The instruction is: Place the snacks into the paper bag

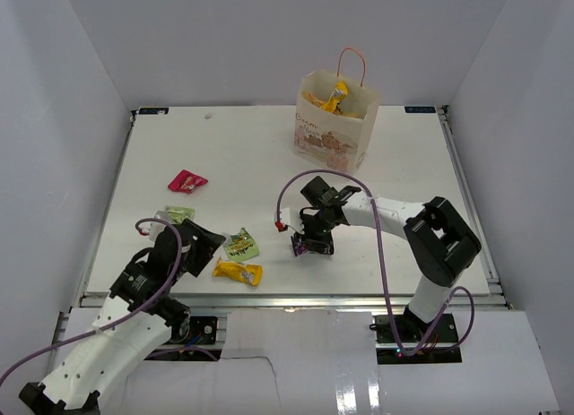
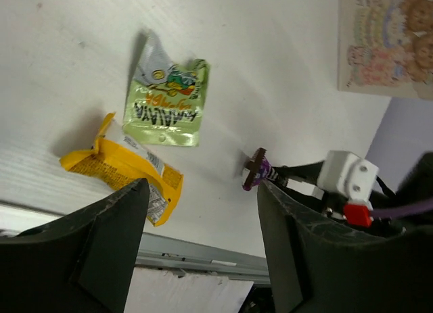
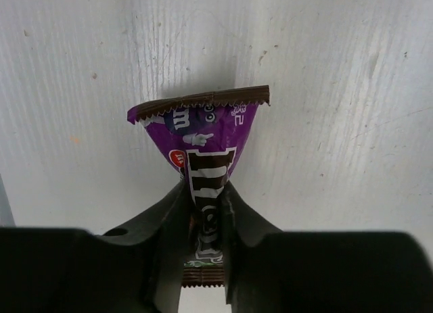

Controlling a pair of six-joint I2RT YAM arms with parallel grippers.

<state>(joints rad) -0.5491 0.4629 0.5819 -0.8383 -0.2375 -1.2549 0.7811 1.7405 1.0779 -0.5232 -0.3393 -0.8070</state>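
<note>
My right gripper [image 1: 309, 243] is shut on a dark purple candy packet [image 3: 203, 147], pinched at its middle just above the table; the packet also shows in the top view [image 1: 302, 246] and in the left wrist view [image 2: 257, 171]. My left gripper [image 1: 199, 246] is open and empty, near the table's front left. A green packet [image 1: 240, 245] and a yellow wrapped bar [image 1: 237, 272] lie just right of it, also in the left wrist view as the green packet [image 2: 169, 105] and the yellow bar [image 2: 125, 165]. The cream paper bag [image 1: 334, 128] stands upright at the back with yellow snacks [image 1: 332, 99] inside.
A red-pink packet [image 1: 186, 181] lies at the left middle. Another green packet [image 1: 179, 214] lies near my left gripper. A purple cable [image 1: 309, 177] loops over the right arm. White walls enclose the table on three sides.
</note>
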